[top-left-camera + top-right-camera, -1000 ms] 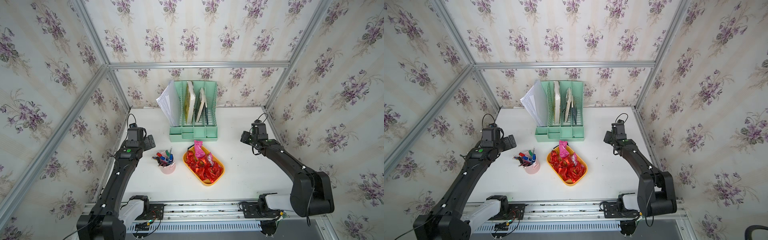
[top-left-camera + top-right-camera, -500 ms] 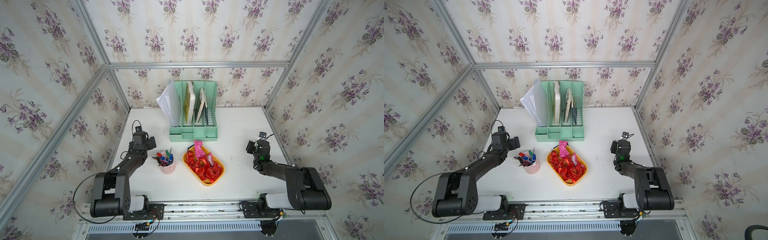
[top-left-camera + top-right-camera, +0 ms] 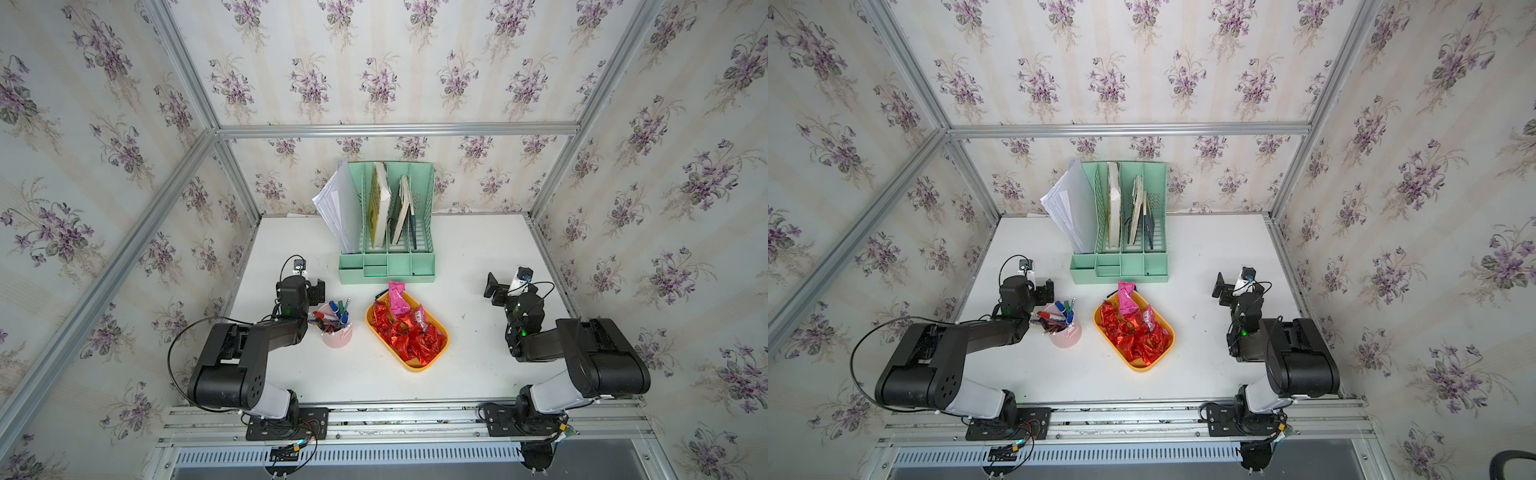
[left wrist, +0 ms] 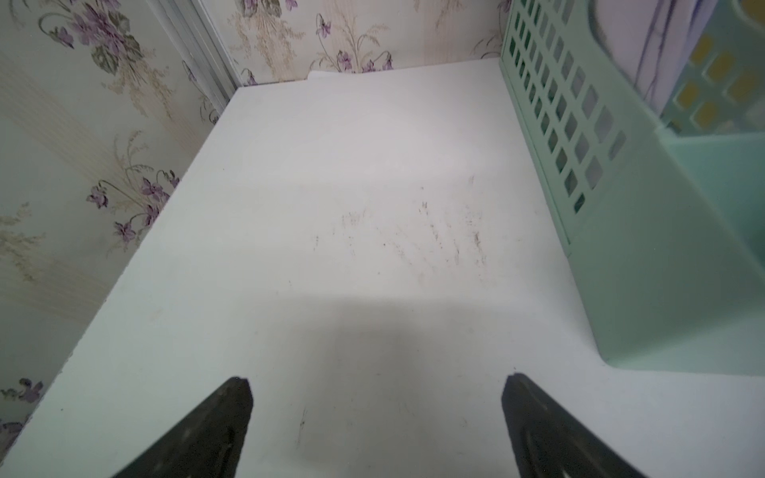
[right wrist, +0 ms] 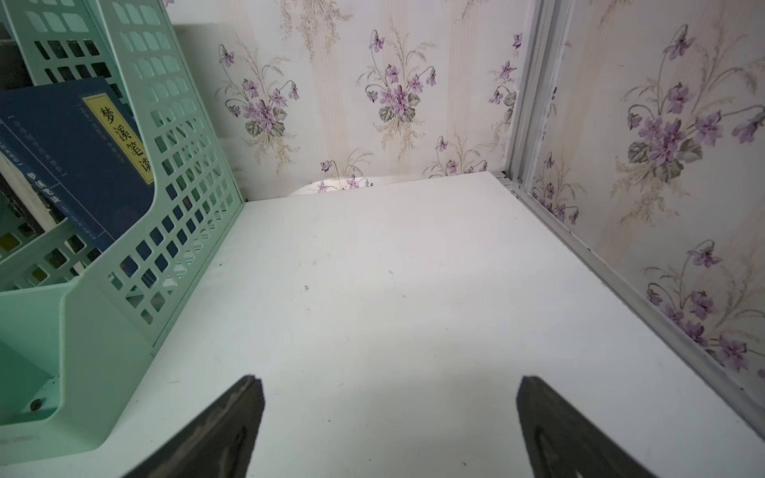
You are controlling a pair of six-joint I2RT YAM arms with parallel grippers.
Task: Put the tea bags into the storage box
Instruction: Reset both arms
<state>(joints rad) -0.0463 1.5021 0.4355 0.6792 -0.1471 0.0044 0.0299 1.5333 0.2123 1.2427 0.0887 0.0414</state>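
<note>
The left pincer (image 4: 374, 385) gapes wide, empty, over bare table (image 4: 372, 207). To its right, past the pen cup (image 3: 337, 336), the tea bags (image 3: 409, 338) heap in the storage box (image 3: 417, 368), one pink sachet (image 3: 397, 301) seemingly overhanging its rim. Beyond, the right pincer (image 5: 389, 385) gapes empty too: loading looks finished.

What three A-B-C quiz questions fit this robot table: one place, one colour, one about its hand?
1. Where are the tea bags? A in the pen cup; B in the storage box; C in the green organizer.
2. What colour is the storage box? A blue; B black; C yellow-orange.
3. How is the right gripper? A open, empty; B shut on a tea bag; C shut, empty.
Answers: B, they pile inside it; C, its rim shows that; A, bare table between wide jaws.
</note>
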